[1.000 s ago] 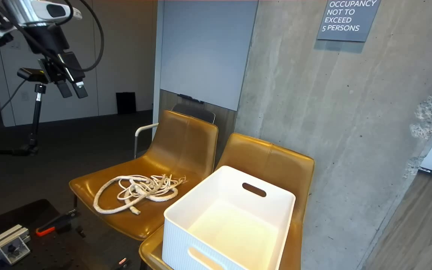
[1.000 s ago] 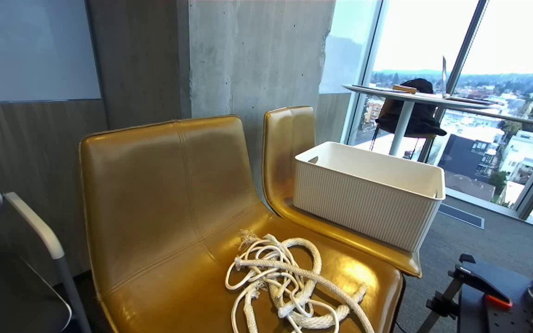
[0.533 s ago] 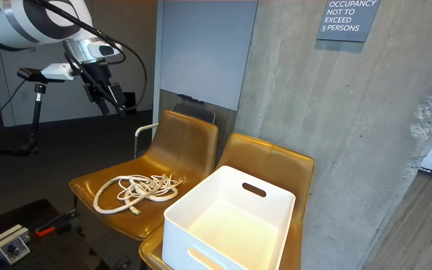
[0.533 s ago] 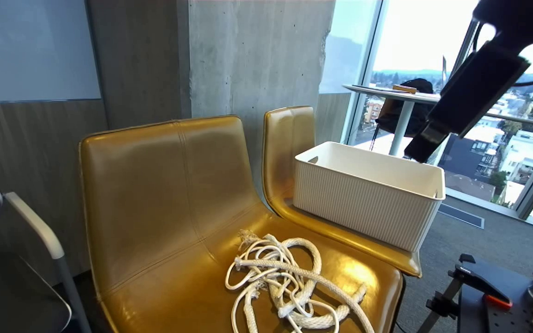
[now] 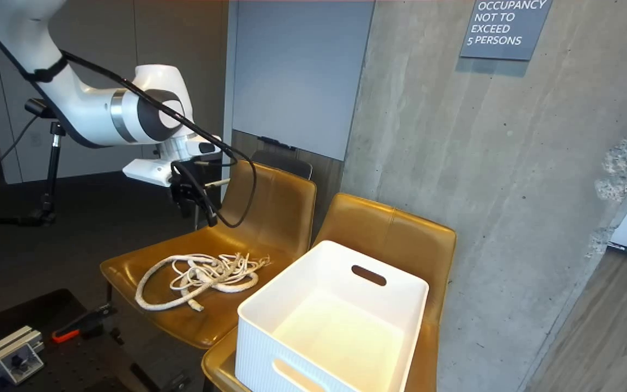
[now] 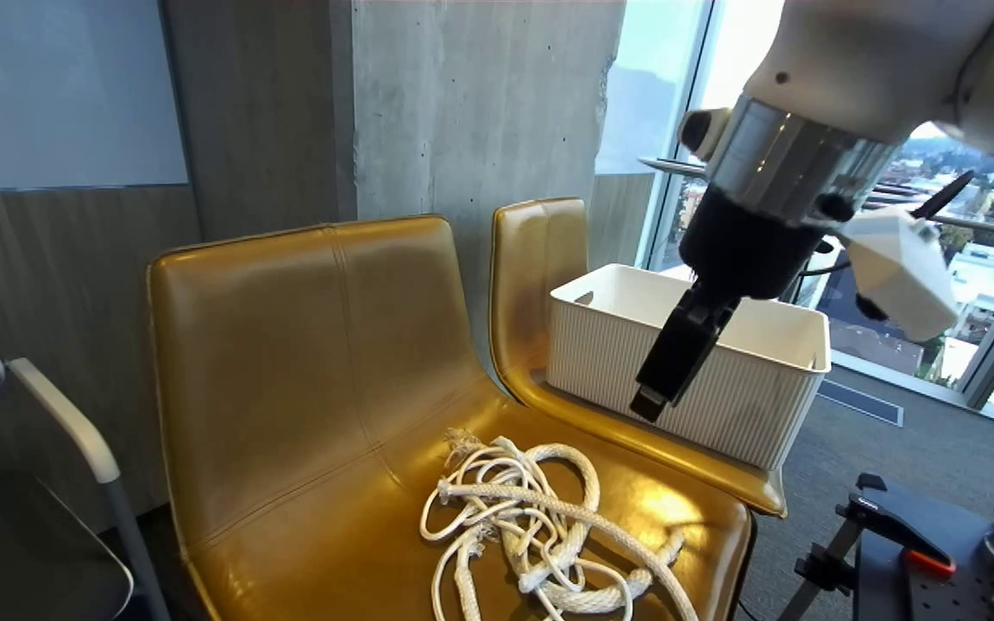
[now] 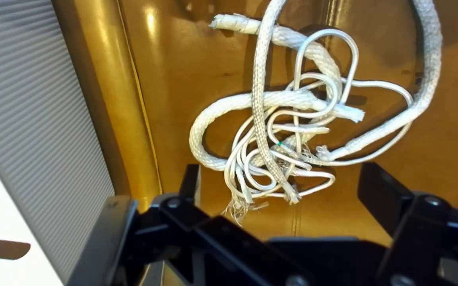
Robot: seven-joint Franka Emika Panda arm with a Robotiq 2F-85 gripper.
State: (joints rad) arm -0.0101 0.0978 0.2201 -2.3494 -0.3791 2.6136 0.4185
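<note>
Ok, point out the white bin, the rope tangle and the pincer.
White bin [image 5: 340, 332]: in an exterior view, on its inside bottom.
Rope tangle [image 7: 280, 99]: in the wrist view, on a thick middle strand.
Pincer [image 7: 281, 180]: in the wrist view, midway between open jaws.

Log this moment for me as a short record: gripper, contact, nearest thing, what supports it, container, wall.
Gripper: open, nothing held, above the white rope tangle
Contact: none visible; a gap shows in both exterior views
Nearest thing: rope tangle, thick braided lengths mixed with thinner cord, some ends frayed
Support: golden-brown chair, on its seat
Container: white ribbed plastic bin, upright on the neighbouring chair
Wall: concrete, bearing an occupancy sign, limit 5 persons
</note>
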